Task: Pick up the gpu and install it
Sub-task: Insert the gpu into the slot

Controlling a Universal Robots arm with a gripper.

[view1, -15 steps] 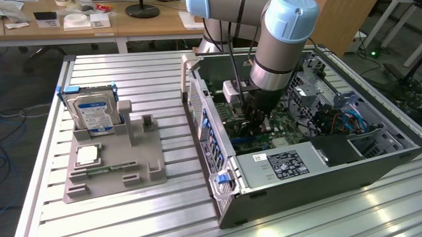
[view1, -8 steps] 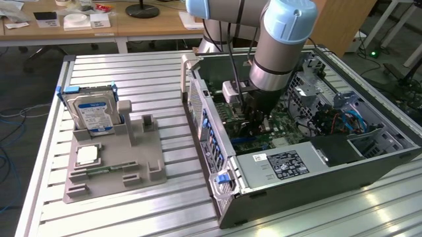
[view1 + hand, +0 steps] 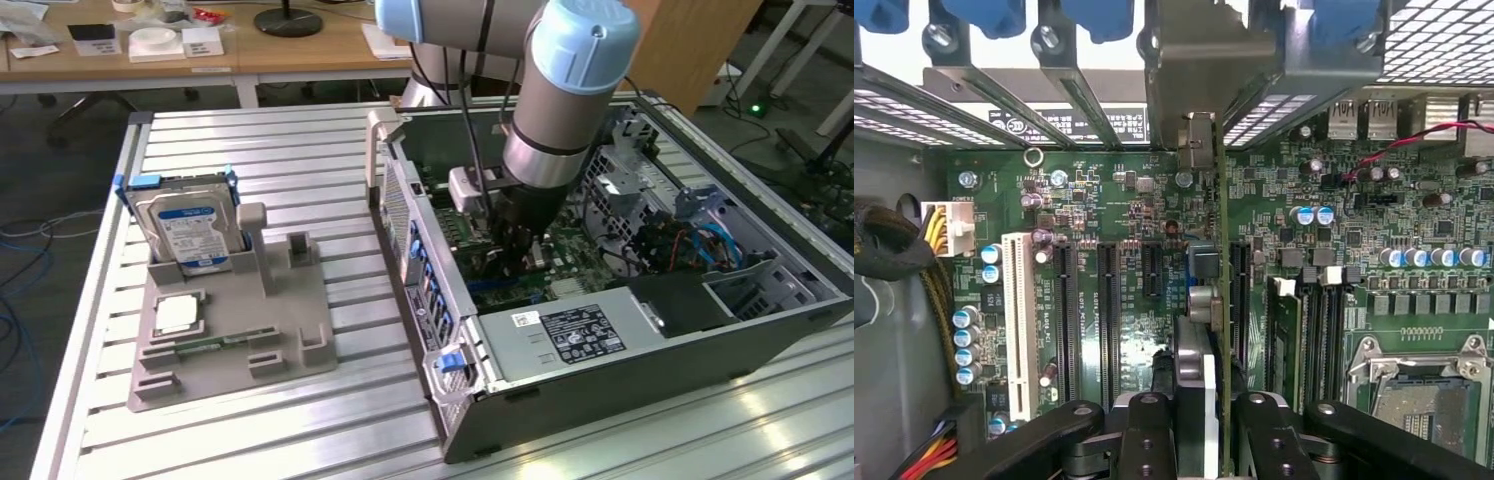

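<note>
Now, you see the gripper (image 3: 1196,425), black matte fingers (image 3: 1146,430) clamped on the gpu (image 3: 1220,300) | gpu: thin green board seen edge-on, silvery bracket, standing upright over the motherboard (image 3: 1124,200) slots inside the grey metal computer case (image 3: 601,350) | surface: ribbed aluminium table (image 3: 267,430); wooden desks beyond, far side.

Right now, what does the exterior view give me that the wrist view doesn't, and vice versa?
Exterior alone: the hard drive upright in the grey fixture on the slatted table, the PC case from outside, and the arm reaching down into it.

Wrist alone: the motherboard close up, with its black slots, one white slot and the empty CPU socket. The gpu is seen edge-on, standing over the board.

Both: the gripper inside the case, jaws closed on the gpu.
</note>
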